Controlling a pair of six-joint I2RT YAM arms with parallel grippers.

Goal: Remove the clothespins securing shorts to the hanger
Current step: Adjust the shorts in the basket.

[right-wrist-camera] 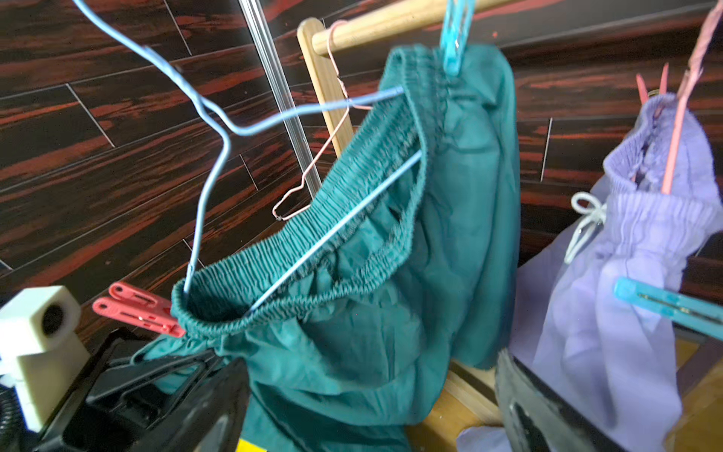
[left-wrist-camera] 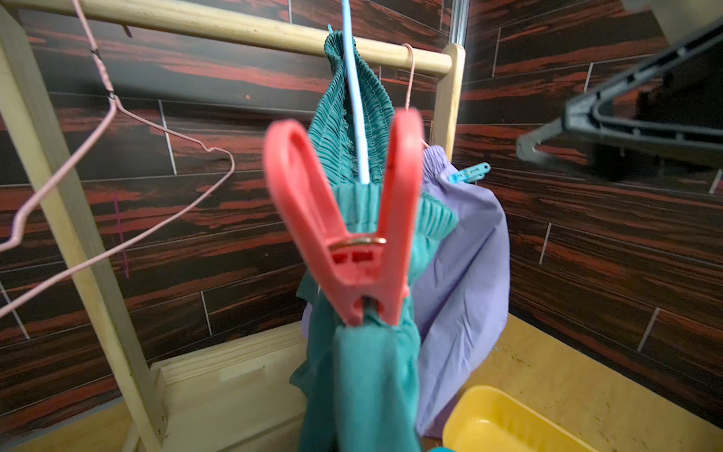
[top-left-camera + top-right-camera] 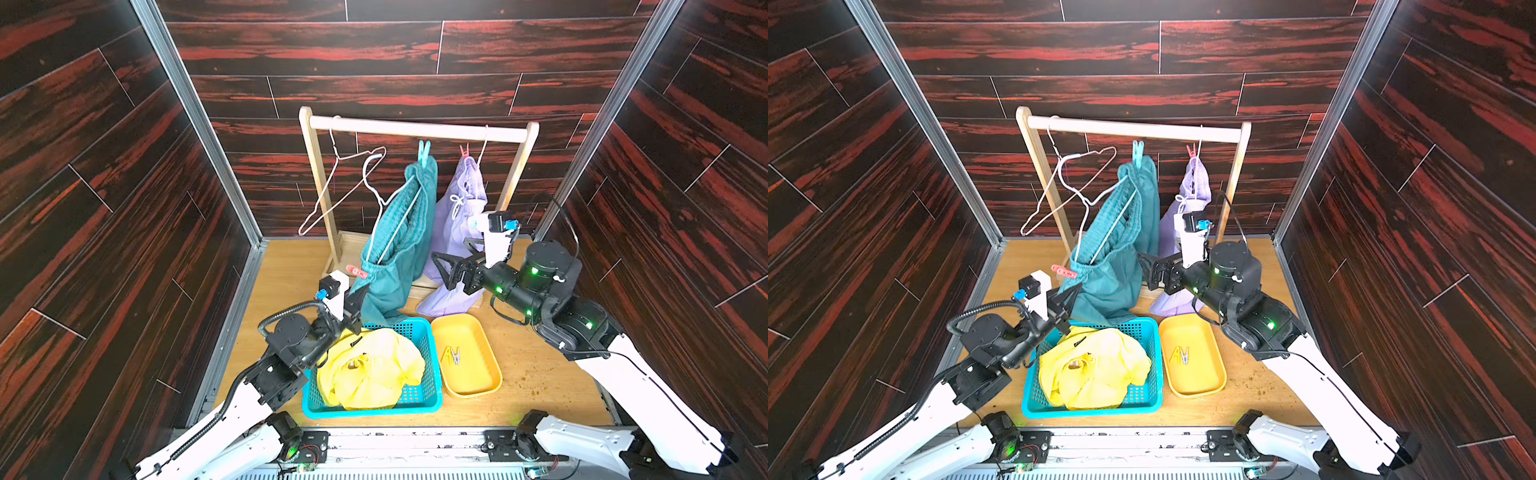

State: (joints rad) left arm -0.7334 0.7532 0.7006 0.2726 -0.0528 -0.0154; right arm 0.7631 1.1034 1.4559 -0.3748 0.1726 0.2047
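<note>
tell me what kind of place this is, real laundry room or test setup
Probably a staged robot test cell dressed as a laundry corner: wood-look wall panels, a small wooden rack holding pegged-up purple shorts, and two robot arms flanking a blue basket and yellow tray.

No word, number or brand can be read in any view. A small dark tag point(image 3: 355, 341) sits on the yellow shorts point(image 3: 374, 370) in the blue basket point(image 3: 432, 374), but in both top views its marks are too small to read.
</note>
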